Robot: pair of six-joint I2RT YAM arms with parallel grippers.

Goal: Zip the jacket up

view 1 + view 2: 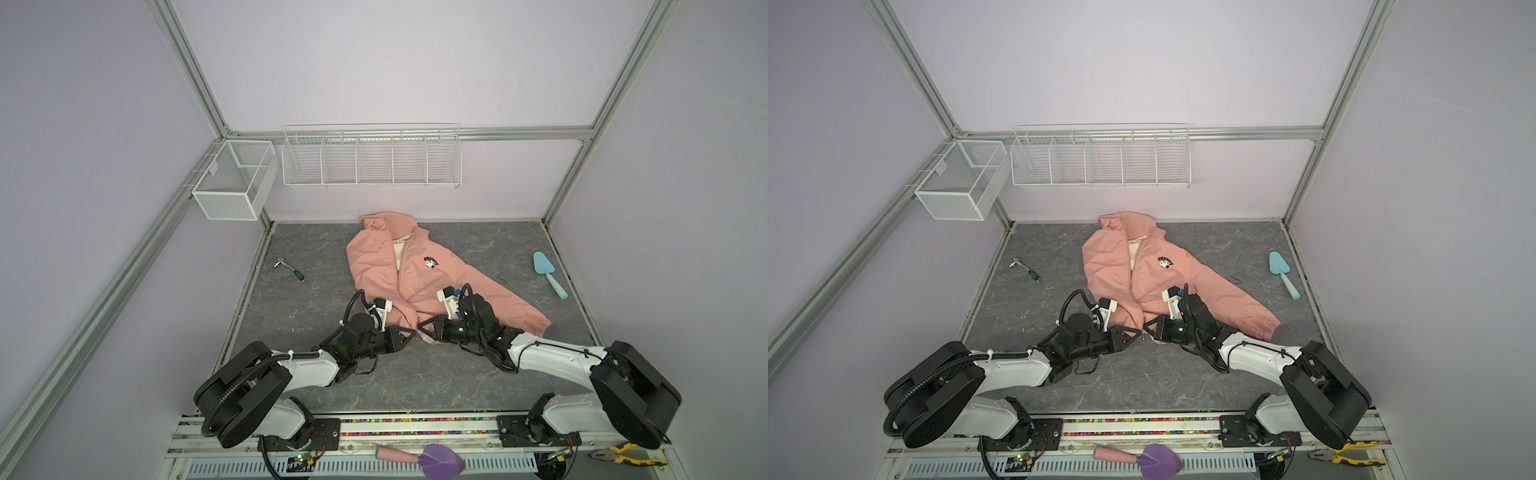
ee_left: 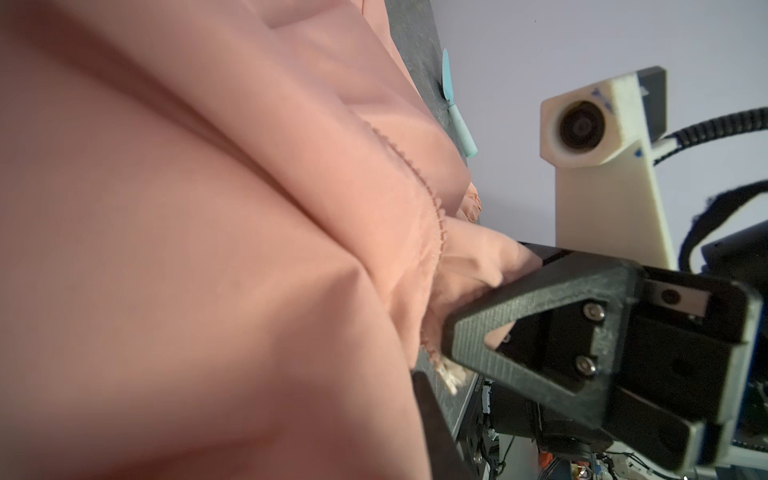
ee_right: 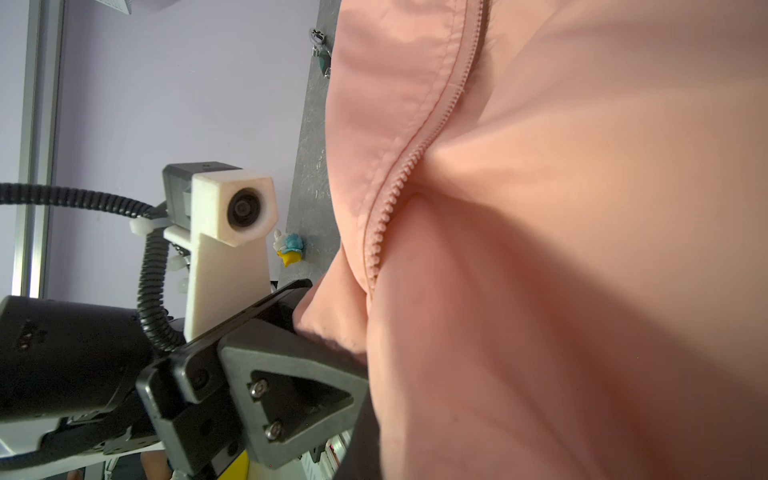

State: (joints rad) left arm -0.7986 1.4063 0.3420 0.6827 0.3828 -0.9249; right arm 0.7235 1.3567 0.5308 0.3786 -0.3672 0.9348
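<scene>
Both top views are edged nearest by the robot's rail, where a purple trowel (image 1: 440,459) with a pink handle and yellow-handled pliers (image 1: 623,453) are laid. Just beyond, over the grey marbled table (image 1: 316,299), the left hand (image 1: 409,332) and the right hand (image 1: 422,326) are set tip to tip at the hem of the jacket (image 1: 374,266) (image 1: 1108,266). Each is closed on a front corner. In the right wrist view salmon fabric is seen pinched between the left hand's fingers (image 3: 291,353), and in the left wrist view more is clamped between the right hand's fingers (image 2: 540,299). The jacket is spread front up in the middle of the table, hem toward the robot and hood (image 1: 386,224) by the back wall. One sleeve is stretched to the right, ending in a gathered cuff (image 1: 538,326). A row of zipper teeth (image 3: 399,183) is exposed along one front edge, and cream lining is shown at the parted chest beside a cartoon badge (image 1: 430,262). Farther out, a light-blue trowel (image 1: 548,274) is laid well to the right and a small ratchet (image 1: 291,269) to the left. On the walls behind, a mesh basket (image 1: 232,183) and a white wire rack (image 1: 372,162) are hung.
</scene>
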